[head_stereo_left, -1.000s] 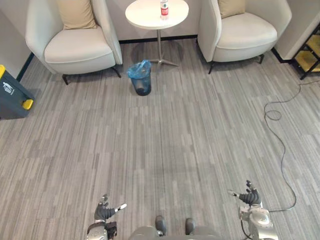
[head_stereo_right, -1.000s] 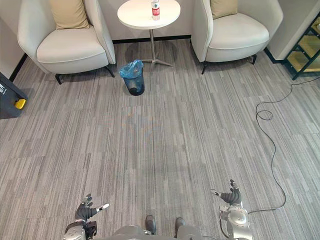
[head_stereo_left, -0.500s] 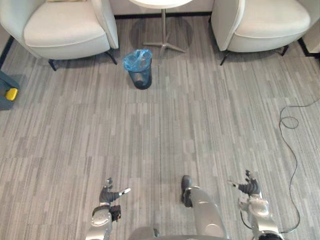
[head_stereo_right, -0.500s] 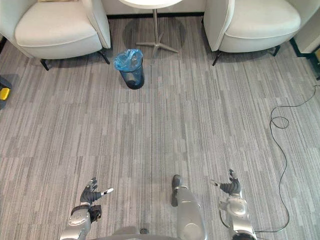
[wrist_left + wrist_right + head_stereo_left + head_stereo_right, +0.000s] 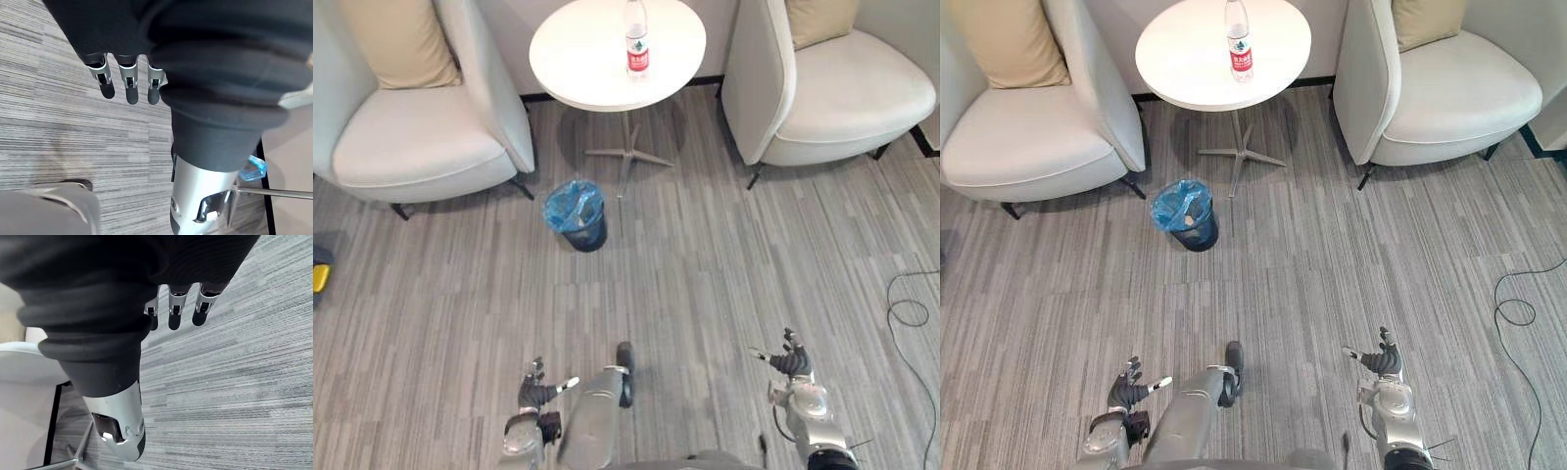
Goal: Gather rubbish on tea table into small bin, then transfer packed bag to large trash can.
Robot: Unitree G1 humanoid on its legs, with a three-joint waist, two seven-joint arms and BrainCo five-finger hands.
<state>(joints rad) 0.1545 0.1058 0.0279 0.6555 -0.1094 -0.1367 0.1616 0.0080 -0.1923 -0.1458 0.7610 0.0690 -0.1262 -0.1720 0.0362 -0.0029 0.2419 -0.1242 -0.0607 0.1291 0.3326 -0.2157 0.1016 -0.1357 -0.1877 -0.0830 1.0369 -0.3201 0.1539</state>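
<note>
A clear plastic bottle with a red label stands upright on the round white tea table at the far middle. On the carpet in front of the table's foot sits a small dark bin lined with a blue bag. My left hand hangs low at the near left, open and holding nothing; its straight fingers show over bare carpet. At the near right my right hand is open and empty too, fingers straight. Both hands are far from the table.
Two cream armchairs flank the table, the left one and the right one, each with a tan cushion. A dark bin with a yellow part shows at the left edge. Grey striped carpet lies between me and the small bin.
The view has shifted forward: table, chairs and small bin now appear nearer and larger, and the bottle is back in view. Both hands hang open as before.
</note>
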